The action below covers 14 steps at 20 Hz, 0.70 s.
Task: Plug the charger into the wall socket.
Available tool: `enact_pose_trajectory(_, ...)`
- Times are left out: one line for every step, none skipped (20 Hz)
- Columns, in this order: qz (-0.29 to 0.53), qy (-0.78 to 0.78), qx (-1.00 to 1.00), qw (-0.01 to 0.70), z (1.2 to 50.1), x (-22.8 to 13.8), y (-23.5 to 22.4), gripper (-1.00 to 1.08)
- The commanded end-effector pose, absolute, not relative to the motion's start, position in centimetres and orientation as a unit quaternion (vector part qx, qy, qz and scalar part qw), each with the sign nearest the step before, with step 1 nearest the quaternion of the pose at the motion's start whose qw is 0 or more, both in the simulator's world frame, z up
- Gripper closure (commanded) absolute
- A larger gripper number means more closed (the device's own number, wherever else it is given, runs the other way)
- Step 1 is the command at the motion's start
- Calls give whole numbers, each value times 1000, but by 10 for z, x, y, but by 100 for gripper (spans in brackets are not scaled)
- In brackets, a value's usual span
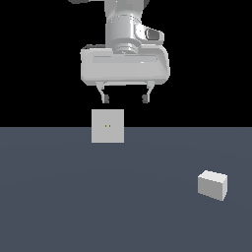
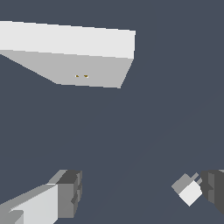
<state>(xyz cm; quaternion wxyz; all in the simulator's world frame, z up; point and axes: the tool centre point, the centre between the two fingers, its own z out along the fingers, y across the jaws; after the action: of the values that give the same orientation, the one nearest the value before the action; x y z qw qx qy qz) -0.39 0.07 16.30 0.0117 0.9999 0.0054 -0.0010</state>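
The charger (image 1: 212, 185) is a small light-grey block lying on the dark floor at the exterior view's right. The wall socket (image 1: 108, 126) is an upright square plate with two tiny orange slots at its centre, standing left of centre. My gripper (image 1: 125, 99) hangs high above the floor, just above and slightly right of the socket, with its jaws open and nothing between them. The wrist view shows the socket (image 2: 87, 57), the charger (image 2: 188, 189) close to one finger (image 2: 213, 189), and the open gripper (image 2: 141, 188).
A flat dark grey floor (image 1: 74, 206) carries the charger. Behind it is black background.
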Motion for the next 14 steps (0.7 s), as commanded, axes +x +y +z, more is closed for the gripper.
enact_pose_trajectory(-1,5,1000,12,163,-4,1,-92)
enact_pose_trajectory(-1,5,1000,12,163,-4,0,-92)
enact_pose_trajectory(-1,3,1000,12,162,-4,0,-92)
enact_pose_trajectory(-1,0,1000,12,162,-4,-2,-92)
enact_pose_trajectory(-1,-4,1000,12,161,-5,-3,-92)
enact_pose_trajectory(0,-9,1000,12,159,-6,-6,-92)
enact_pose_trajectory(0,-16,1000,12,158,-6,-8,-92)
enact_pose_trajectory(0,-24,1000,12,156,-7,-11,-92)
enact_pose_trajectory(1,-33,999,12,154,-9,-15,-92)
enact_pose_trajectory(1,-43,999,12,151,-10,-19,-92)
enact_pose_trajectory(2,-54,998,11,149,-12,-24,-92)
enact_pose_trajectory(3,-67,998,11,146,-14,-29,-92)
enact_pose_trajectory(3,-81,997,11,142,-16,-34,-92)
enact_pose_trajectory(4,-96,995,11,139,-19,-40,-92)
